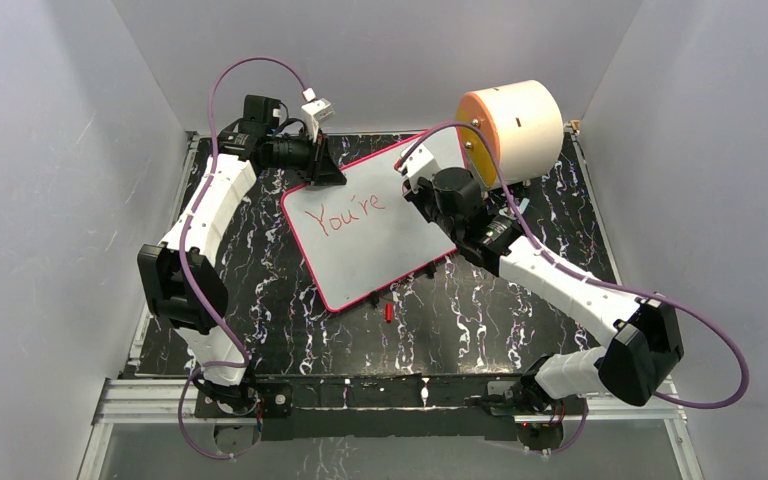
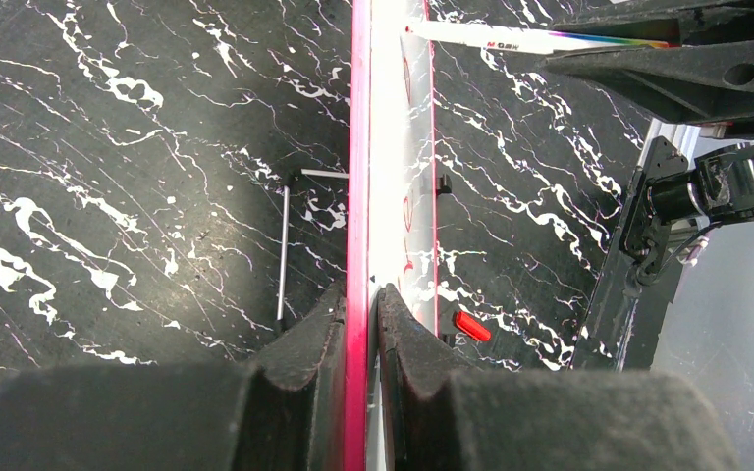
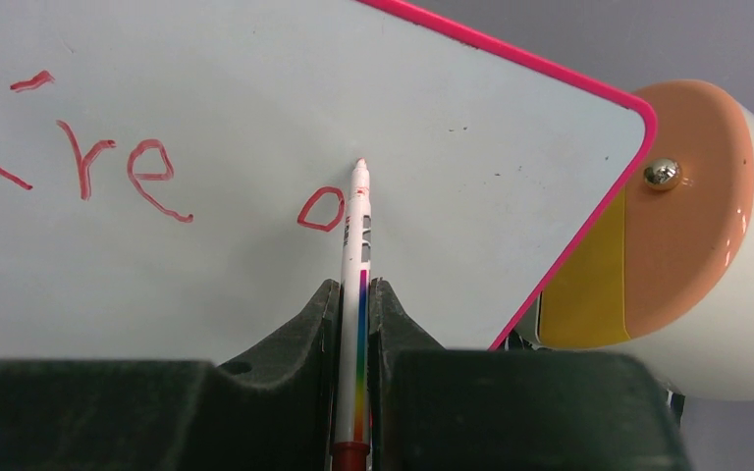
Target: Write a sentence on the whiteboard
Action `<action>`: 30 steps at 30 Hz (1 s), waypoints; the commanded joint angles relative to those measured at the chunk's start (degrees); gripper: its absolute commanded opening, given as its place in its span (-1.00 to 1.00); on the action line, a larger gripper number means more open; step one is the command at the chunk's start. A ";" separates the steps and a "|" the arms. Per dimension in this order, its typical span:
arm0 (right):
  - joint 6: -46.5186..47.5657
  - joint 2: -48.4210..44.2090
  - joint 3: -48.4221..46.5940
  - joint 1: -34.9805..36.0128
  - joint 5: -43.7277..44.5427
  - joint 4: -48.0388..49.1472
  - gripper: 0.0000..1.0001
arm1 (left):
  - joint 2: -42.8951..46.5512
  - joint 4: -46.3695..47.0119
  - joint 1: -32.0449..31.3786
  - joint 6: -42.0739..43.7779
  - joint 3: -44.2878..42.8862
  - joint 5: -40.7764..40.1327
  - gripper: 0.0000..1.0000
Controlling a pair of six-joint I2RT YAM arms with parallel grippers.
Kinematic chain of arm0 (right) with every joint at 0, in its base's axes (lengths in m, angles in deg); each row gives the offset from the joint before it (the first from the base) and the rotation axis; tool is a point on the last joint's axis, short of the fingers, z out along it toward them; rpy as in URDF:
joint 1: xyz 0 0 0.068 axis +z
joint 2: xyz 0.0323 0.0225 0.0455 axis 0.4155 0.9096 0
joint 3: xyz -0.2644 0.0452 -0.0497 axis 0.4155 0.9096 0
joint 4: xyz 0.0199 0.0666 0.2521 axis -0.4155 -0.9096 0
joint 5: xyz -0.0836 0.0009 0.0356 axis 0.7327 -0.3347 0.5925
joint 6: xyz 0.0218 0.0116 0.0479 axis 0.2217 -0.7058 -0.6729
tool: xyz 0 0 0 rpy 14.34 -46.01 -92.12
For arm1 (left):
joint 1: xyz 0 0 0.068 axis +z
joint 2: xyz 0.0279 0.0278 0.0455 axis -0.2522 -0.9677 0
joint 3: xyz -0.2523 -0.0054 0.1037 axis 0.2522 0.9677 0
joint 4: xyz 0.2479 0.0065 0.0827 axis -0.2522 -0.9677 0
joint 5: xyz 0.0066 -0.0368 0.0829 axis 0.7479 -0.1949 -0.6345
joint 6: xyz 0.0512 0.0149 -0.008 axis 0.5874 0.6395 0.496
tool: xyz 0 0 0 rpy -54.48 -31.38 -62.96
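Pinching the whiteboard (image 1: 385,250) by its far-left pink edge, the left gripper (image 2: 361,294) apparently steadies it mid-table for writing. The right gripper (image 3: 353,289) clamps the marker (image 3: 358,211), its tip just right of the small loop after "You're" in the sentence (image 1: 345,212).

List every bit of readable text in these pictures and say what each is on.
"You're": red handwriting on the whiteboard.
"o": a lone red loop next to it on the same board, by the tip of the marker.
Print on the marker barrel: too small and blurred to read.
No other text shows.
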State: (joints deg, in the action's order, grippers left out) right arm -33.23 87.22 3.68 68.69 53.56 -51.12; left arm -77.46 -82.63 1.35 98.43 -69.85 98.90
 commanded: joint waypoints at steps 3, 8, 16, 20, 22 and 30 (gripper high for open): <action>0.85 0.81 -3.29 -0.63 0.38 5.73 -1.00 | -1.09 -7.45 -3.43 3.56 1.84 -3.40 -1.00; 0.72 1.56 -3.89 -1.10 0.59 5.64 -1.00 | -1.18 -7.46 -3.36 3.56 1.81 -3.49 -1.00; 0.35 2.41 -5.32 -1.17 -0.45 1.62 -1.00 | -1.29 -7.50 -3.38 3.51 1.79 -3.59 -1.00; -0.49 2.39 -5.81 -1.22 -1.52 -1.90 -1.00 | -1.36 -7.51 -3.38 3.55 1.72 -3.47 -1.00; -0.76 2.48 -5.86 -1.19 -1.72 -3.48 -1.00 | -1.37 -7.45 -3.38 3.56 1.74 -3.31 -1.00; -1.61 2.50 -5.67 -1.23 -2.10 -7.15 -1.00 | -1.37 -7.46 -3.36 3.47 1.62 -3.29 -1.00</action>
State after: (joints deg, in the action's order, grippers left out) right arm -33.80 89.45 0.40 67.69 52.41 -56.43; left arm -77.46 -82.60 1.35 98.45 -69.85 98.66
